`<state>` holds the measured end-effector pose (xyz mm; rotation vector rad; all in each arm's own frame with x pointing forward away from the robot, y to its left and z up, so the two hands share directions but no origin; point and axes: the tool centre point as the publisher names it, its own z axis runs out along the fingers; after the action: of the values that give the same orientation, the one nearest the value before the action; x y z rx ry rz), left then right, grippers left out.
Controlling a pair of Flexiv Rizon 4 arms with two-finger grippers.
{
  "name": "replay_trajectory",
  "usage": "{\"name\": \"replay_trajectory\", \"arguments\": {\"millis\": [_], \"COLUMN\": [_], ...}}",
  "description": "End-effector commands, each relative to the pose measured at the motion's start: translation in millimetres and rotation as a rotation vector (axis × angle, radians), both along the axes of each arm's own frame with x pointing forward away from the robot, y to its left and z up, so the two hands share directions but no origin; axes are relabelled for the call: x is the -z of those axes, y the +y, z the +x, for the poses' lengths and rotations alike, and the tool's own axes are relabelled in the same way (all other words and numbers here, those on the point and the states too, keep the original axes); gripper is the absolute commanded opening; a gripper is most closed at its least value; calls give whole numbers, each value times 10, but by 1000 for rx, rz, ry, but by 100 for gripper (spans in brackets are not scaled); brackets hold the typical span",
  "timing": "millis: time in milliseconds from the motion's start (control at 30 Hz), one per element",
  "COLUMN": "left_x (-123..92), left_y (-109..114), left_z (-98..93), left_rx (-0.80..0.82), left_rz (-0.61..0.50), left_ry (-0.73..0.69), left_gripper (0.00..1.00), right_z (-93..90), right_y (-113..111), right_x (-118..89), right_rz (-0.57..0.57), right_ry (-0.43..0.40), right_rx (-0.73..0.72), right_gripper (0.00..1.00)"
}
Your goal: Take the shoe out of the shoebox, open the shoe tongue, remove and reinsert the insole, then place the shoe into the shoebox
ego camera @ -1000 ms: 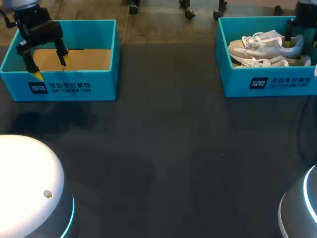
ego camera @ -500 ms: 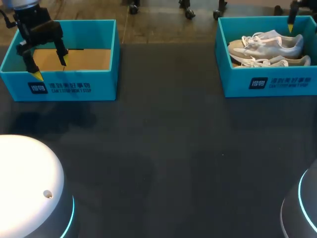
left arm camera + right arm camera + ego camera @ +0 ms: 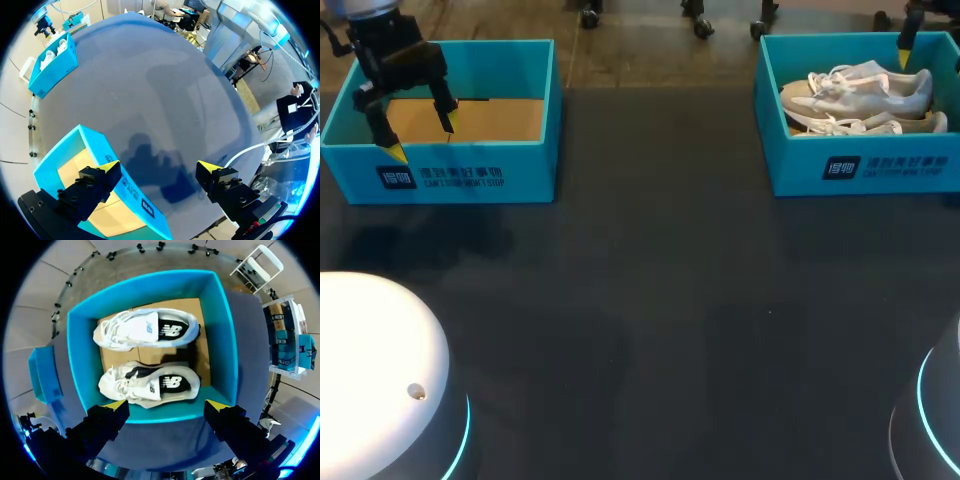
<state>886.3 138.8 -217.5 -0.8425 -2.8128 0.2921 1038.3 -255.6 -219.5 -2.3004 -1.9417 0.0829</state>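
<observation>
On the dark matte table [image 3: 650,300] you have two open teal cardboard boxes, well apart. The left box [image 3: 525,165] shows a bare brown floor. In the right shoebox [image 3: 790,170] the two white lace-up sneakers [image 3: 865,90] lie side by side. Your left gripper [image 3: 420,137] hangs above the left box's front wall, fingers spread apart. Your right gripper [image 3: 166,405] looks straight down on the right shoebox, fingers apart and touching nothing. Since a second ago the right gripper has lifted up out of the right shoebox, while the left gripper has not moved.
</observation>
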Motion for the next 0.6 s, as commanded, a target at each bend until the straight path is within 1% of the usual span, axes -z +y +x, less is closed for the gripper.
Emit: {"name": "replay_trajectory", "arguments": {"millis": [33, 100, 133, 233, 333, 433, 467, 500, 533, 567, 600], "left_x": [-61, -148, -195, -310, -427, -482, -487, -497, -512, -514, -505], "left_y": [-16, -29, -27, 10, 95, 172, 179, 196, 227, 243, 274], "left_z": [13, 13, 18, 34, 21, -40, -49, -72, -106, -125, -140], "left_rx": [-50, -160, -221, -415, -586, -766, -782, -843, -950, -1002, -1103], "left_rz": [20, 25, 39, 62, 40, 70, 74, 92, 123, 141, 170], "left_ry": [19, 6, 23, 23, 52, 4, 2, -4, -12, -17, -34], "left_gripper": [100, 100, 100, 100, 100, 100, 100, 100, 100, 100, 100], "right_z": [-627, -699, -734, -834, -931, -1022, -1029, -1057, -1099, -1128, -1161], "right_y": [108, 145, 168, 226, 278, 323, 326, 340, 361, 372, 384], "right_x": [-153, -170, -176, -184, -188, -183, -183, -179, -173, -171, -171], "right_rz": [-41, -40, -40, -41, -40, -30, -28, -24, -23, -15, -14], "right_ry": [-221, -227, -228, -234, -241, -247, -248, -249, -248, -249, -249], "right_rx": [19, 20, 20, 19, 21, 25, 25, 26, 27, 29, 30], "right_gripper": [100, 100, 100, 100, 100, 100, 100, 100, 100, 100, 100]}}
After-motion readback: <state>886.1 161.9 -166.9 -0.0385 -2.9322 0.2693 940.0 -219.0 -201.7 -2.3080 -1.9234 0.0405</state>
